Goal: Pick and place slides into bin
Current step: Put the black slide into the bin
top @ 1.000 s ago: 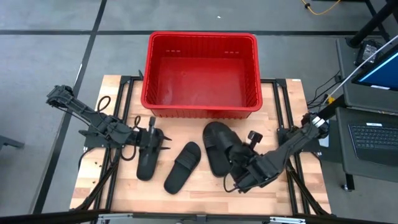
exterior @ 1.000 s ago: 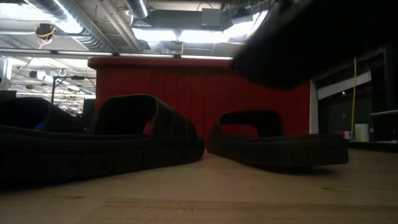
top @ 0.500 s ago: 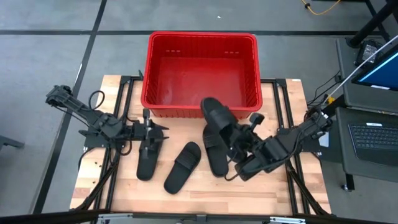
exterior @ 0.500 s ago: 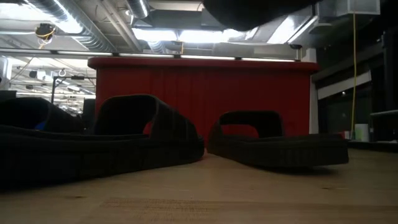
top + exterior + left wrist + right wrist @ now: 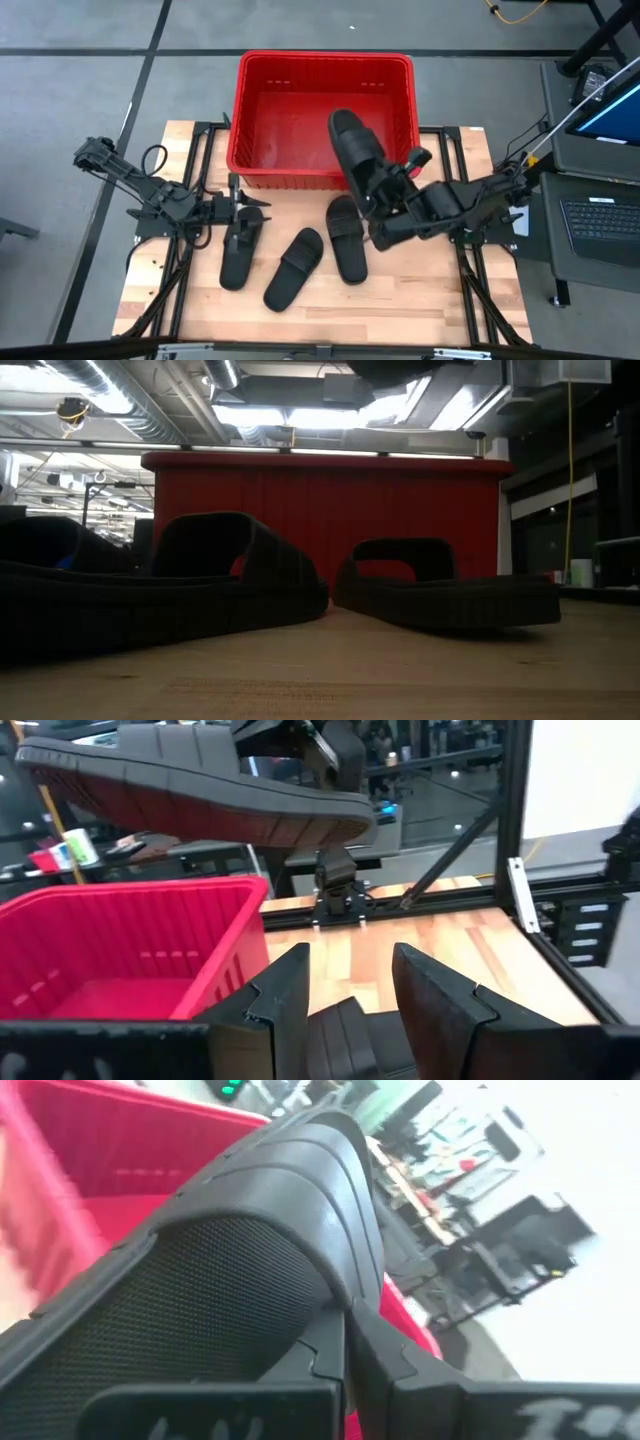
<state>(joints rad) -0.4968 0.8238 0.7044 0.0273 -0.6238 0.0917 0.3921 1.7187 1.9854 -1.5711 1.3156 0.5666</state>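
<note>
Slide point(image 5: 355, 150) pinched in right gripper point(image 5: 385, 195), long axis aimed ahead over bin point(image 5: 322, 62) rim; bin floor lies just forward.

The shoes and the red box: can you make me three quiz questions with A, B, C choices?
1. Where is the slide held by the right gripper?
A. Over the bin's near rim
B. Flat on the table
C. On the floor

2. How many slides lie on the table?
A. One
B. Three
C. Five

3. What is the left gripper doing?
A. Carrying a slide
B. Open above the leftmost slide
C. Inside the bin

Answers: 1 A, it hangs across the red rim. 2 B, three lie flat. 3 B, its fingers are spread with nothing between them.
</note>
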